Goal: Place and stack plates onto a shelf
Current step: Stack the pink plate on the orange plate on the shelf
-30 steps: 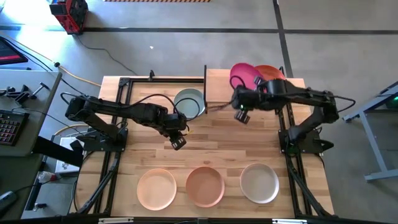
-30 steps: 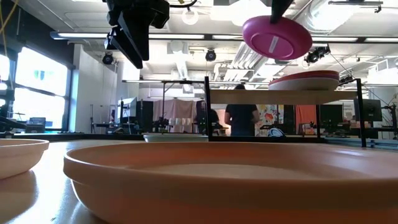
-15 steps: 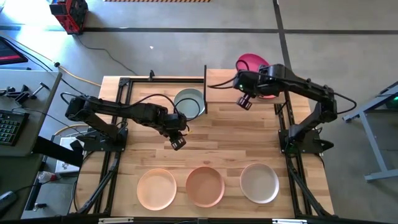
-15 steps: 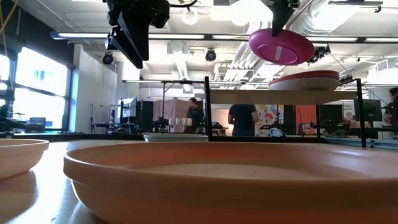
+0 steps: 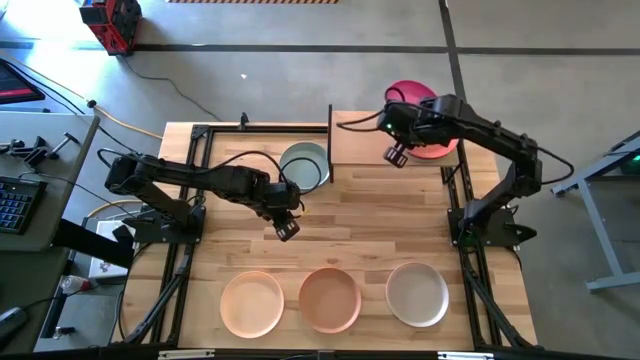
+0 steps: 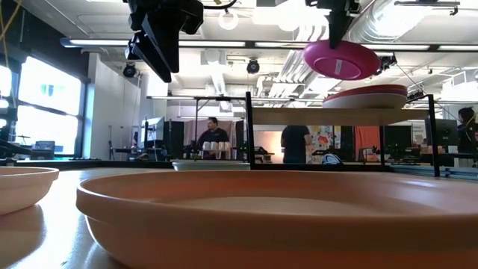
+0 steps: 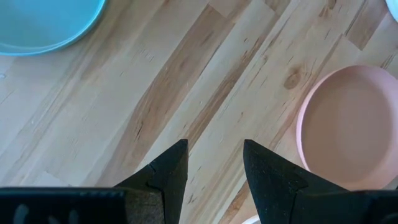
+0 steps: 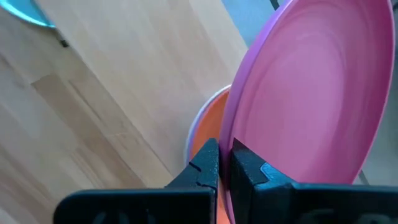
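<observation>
1. i have the right gripper (image 8: 222, 163) pinched tight on the rim of the round matte magenta plate (image 5: 412, 100), carrying it in the air above the small raised light-wood shelf on black posts (image 5: 355, 138).
2. in the low view the magenta plate (image 6: 341, 60) hangs just over the stack of plates (image 6: 366, 96) already on the shelf, not touching it; a rust-orange plate (image 8: 205, 130) shows under it in the right wrist view.
3. step in hand, as i judge it: stacking this plate. next i'd centre it over the stack, lower it, then release.
4. my left gripper (image 7: 213, 165) waits over the slatted wooden tabletop (image 5: 360, 220), fingers spread and empty, between the pale blue-green plate (image 5: 303, 164) and the peach plate (image 5: 252, 303).
</observation>
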